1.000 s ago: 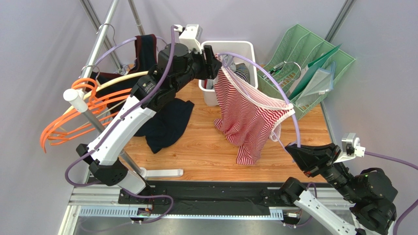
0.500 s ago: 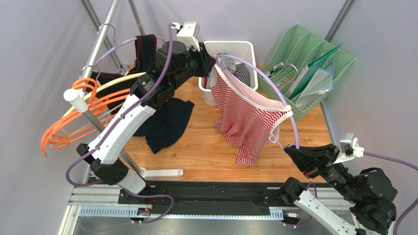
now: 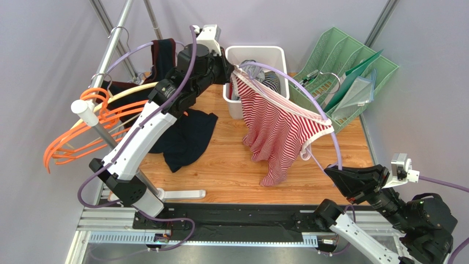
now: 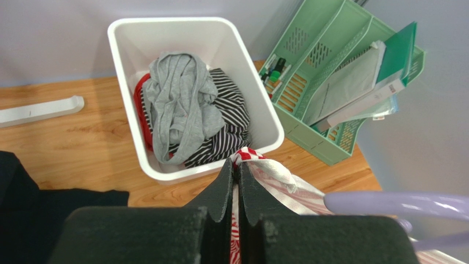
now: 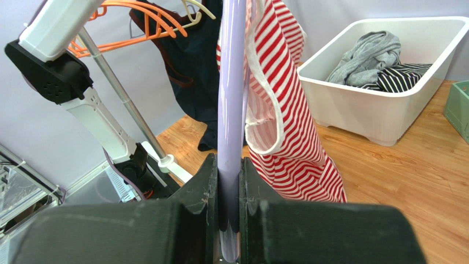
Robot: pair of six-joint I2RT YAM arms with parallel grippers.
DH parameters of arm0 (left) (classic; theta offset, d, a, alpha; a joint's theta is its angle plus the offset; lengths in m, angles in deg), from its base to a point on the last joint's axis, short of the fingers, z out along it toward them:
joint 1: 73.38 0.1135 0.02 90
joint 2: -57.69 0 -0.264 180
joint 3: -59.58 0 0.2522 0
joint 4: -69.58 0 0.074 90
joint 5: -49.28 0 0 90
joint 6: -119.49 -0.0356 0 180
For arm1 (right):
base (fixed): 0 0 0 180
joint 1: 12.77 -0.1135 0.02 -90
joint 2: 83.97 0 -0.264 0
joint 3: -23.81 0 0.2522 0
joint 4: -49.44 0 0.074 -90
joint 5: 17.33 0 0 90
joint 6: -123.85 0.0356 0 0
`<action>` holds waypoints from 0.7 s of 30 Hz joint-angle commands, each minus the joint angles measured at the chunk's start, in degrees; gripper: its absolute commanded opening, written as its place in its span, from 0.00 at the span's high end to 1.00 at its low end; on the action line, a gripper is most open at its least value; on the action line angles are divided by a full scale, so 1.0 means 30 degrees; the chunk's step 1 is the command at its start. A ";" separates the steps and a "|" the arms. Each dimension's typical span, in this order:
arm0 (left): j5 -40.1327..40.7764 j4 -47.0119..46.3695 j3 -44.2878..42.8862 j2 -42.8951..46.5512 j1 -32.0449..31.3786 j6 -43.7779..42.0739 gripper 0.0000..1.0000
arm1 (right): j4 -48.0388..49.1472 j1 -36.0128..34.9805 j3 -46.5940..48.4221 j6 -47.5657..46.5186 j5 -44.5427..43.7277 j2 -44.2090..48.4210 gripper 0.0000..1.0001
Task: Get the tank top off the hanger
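A red-and-white striped tank top (image 3: 278, 126) hangs on a lilac hanger (image 3: 308, 102) held up over the wooden table. My left gripper (image 3: 232, 74) is shut on the top's shoulder strap (image 4: 258, 162) at the hanger's far end, just in front of the white bin. The strap runs between its jaws in the left wrist view. My right gripper (image 3: 340, 175) is shut on the hanger's near end; in the right wrist view the lilac bar (image 5: 230, 110) rises from between the jaws, with the tank top (image 5: 281, 104) draped to its right.
A white bin (image 3: 278, 52) of clothes stands at the back, a green file rack (image 3: 352, 77) to its right. A dark garment (image 3: 187, 137) lies on the table's left. Orange hangers (image 3: 82, 126) and dark clothes hang on the rail at left.
My left gripper closed on the tank top's strap and pulled it left, off toward the hanger's end. The right arm with the hanger shifted slightly down and right.
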 commanded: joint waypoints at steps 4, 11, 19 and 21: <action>-0.1400 -0.0644 0.1601 0.0245 0.0506 0.0324 1.00 | 0.3450 0.0013 0.0238 0.0069 -0.1049 0.0696 1.00; -0.2780 -0.1789 0.3424 0.1566 0.0506 0.0941 1.00 | 0.8315 0.0042 -0.2779 0.0451 -0.2601 -0.0942 1.00; -0.4681 -0.0941 0.3279 0.2385 0.0506 0.0180 0.46 | 1.2888 0.0042 -0.4538 -0.0572 -0.3306 -0.4927 1.00; -0.5907 -0.0881 0.3307 0.2708 0.0506 0.0091 0.43 | 1.3416 0.0042 -0.4745 -0.0779 -0.3540 -0.5367 1.00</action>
